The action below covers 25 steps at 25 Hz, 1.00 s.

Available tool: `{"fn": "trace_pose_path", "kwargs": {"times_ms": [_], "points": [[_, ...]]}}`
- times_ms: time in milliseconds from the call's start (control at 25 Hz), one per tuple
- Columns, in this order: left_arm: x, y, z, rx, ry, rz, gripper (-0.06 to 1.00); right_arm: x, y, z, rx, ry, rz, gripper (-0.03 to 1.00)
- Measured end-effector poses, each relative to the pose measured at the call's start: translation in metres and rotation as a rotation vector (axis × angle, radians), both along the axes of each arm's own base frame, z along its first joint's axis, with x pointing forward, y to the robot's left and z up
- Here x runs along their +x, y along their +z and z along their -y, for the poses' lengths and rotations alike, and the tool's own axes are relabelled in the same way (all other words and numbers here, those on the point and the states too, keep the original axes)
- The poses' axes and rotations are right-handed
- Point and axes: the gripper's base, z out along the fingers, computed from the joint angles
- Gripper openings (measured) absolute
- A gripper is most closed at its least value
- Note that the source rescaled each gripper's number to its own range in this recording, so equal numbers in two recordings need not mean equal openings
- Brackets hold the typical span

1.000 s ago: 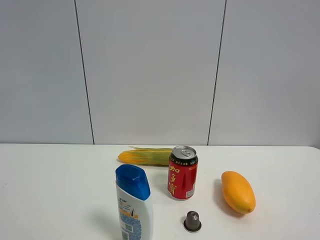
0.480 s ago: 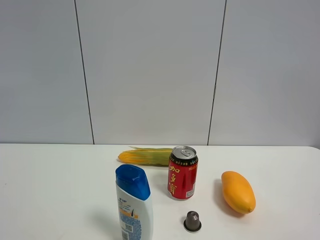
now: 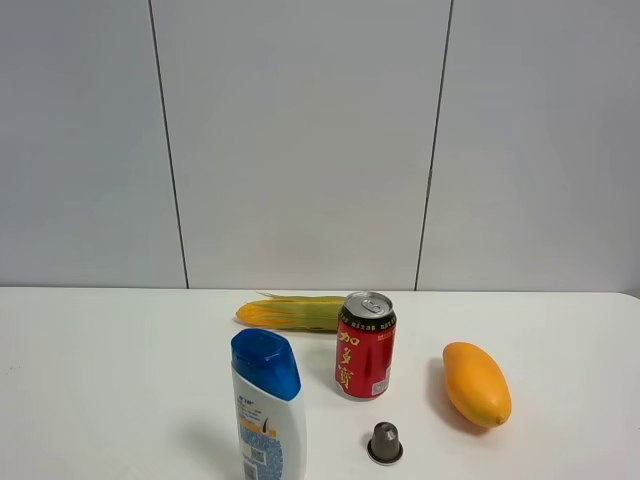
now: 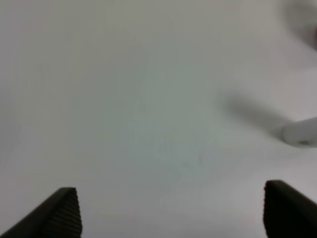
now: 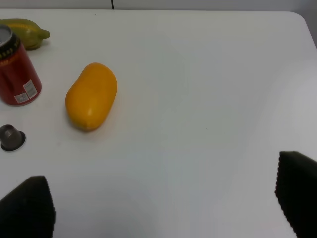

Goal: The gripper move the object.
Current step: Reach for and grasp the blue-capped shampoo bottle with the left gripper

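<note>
Shampoo bottle (image 3: 268, 410), white with a blue cap, stands upright at the near edge of my white table (image 3: 100, 360), a little left of that edge's middle. Its base is cut off by the high view's frame, and neither of my claws touches it. My left gripper (image 4: 171, 212) hangs over bare, blurred tabletop, fingers half open with nothing between them. My right gripper (image 5: 162, 203) is fully open and empty, over the right part of the table. A yellow mango (image 3: 476, 384) lies toward the right edge, well apart from the bottle. A corn cob (image 3: 292, 314) lies along the far edge, just behind the red can (image 3: 365, 346), which stands upright between bottle and mango. A small grey capsule (image 3: 385, 443) sits by the near edge, in front of the can.
</note>
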Motion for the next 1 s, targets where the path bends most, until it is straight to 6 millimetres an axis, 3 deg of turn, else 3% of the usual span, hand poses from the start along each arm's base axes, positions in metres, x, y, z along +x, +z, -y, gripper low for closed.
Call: {"fn": "trace_pose_path", "kwargs": {"times_ms": [200, 440, 1000], "points": [[0.018, 0.005, 0.011, 0.044, -0.068, 0.012, 0.49, 0.0, 0.0, 0.0, 0.0, 0.0, 0.0, 1.0], [0.033, -0.001, 0.041, 0.038, -0.157, 0.012, 0.49, 0.0, 0.0, 0.0, 0.0, 0.0, 0.0, 1.0], [0.016, -0.007, 0.107, 0.017, -0.348, -0.016, 0.49, 0.0, 0.0, 0.0, 0.0, 0.0, 0.0, 1.0]]}}
